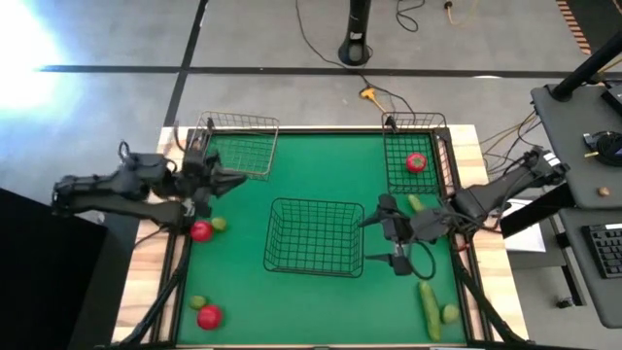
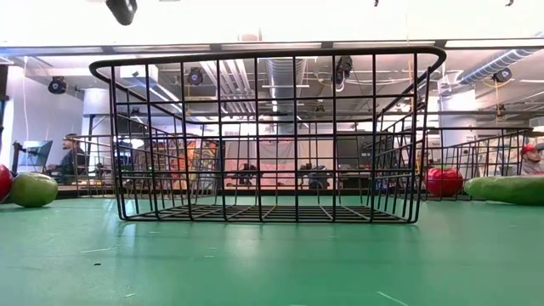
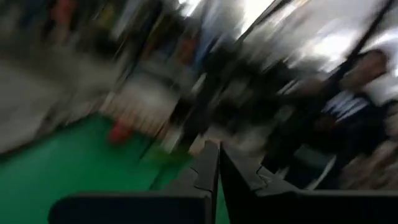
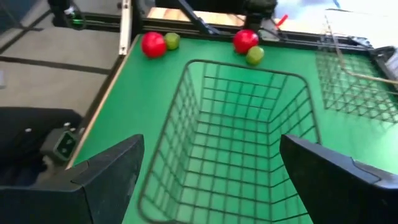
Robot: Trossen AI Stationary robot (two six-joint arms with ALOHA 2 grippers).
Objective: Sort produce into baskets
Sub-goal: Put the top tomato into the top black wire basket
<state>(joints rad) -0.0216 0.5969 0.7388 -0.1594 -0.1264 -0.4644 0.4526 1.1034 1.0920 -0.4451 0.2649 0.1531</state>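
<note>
My right gripper [image 1: 387, 233] hangs with its fingers wide apart and empty at the right edge of the larger centre basket [image 1: 316, 236], a cucumber [image 1: 416, 203] just behind it. My left gripper [image 1: 216, 180], fingers pressed together and holding nothing, sits by the back-left basket [image 1: 236, 144], just above a tomato [image 1: 201, 230] and lime [image 1: 219, 224]. I judge the best move is to spread those fingers, drop straight over the tomato and avoid nudging the lime.

Green table mat [image 1: 321, 165], keyboard [image 1: 606, 249], black floor stand [image 1: 357, 44], cables [image 1: 389, 97]
</note>
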